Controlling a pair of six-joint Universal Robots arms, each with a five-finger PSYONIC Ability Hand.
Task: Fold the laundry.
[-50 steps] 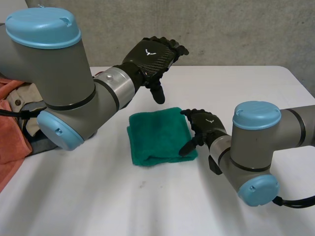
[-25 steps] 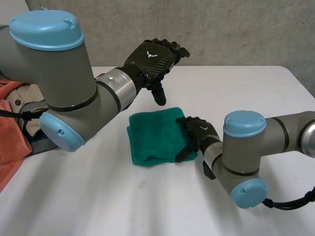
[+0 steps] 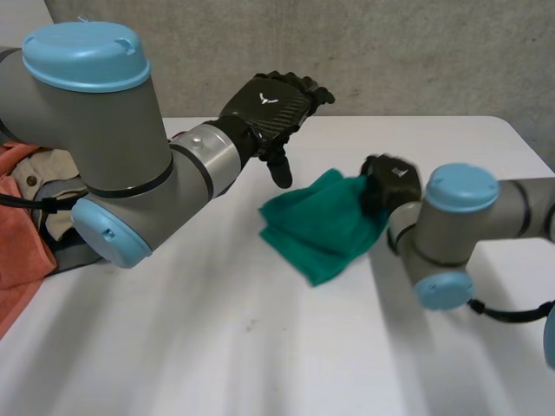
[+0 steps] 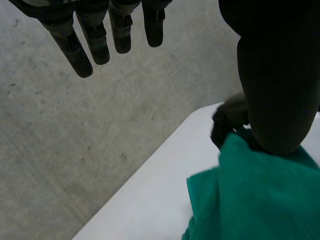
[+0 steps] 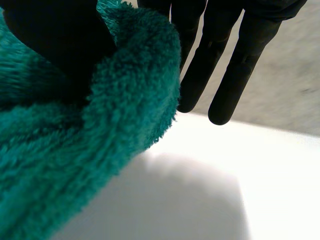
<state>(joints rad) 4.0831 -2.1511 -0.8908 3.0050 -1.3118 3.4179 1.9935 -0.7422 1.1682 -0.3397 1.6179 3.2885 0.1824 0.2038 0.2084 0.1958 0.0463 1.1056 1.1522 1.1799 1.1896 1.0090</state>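
Toward the far middle of the white desk (image 3: 217,347) sits one green towel (image 3: 323,230), folded in layers and turned so that a corner points at the near edge. Two robot hands are at work here. The right robot hand (image 3: 388,178) is at the towel's right edge and grips it. In the right wrist view, the thumb (image 5: 50,35) is sunk into the thick pile of the towel (image 5: 60,165), and the fold bulges over it. The fingers (image 5: 240,65) that show past the fold run straight above the desk (image 5: 200,190). That side of the towel looks raised toward the hand, while the pointed corner seems to reach the desk.

The left robot hand (image 3: 270,97) hangs above and just behind the towel's far left part, holding nothing. In the left wrist view, its fingers (image 4: 95,40) are straight and slightly spread, with the thumb (image 4: 277,90) over the towel (image 4: 260,200). The right robot hand (image 4: 227,120) shows dark at the cloth's far edge, close to the edge of the desk (image 4: 150,200).

One heap of clothes (image 3: 22,234), with orange and beige pieces, lies at the desk's left edge, partly behind the left arm and well apart from the towel. Bare white surface runs from the towel to the near edge. A narrower strip lies between the towel and the far edge, where a grey wall (image 3: 416,52) rises.
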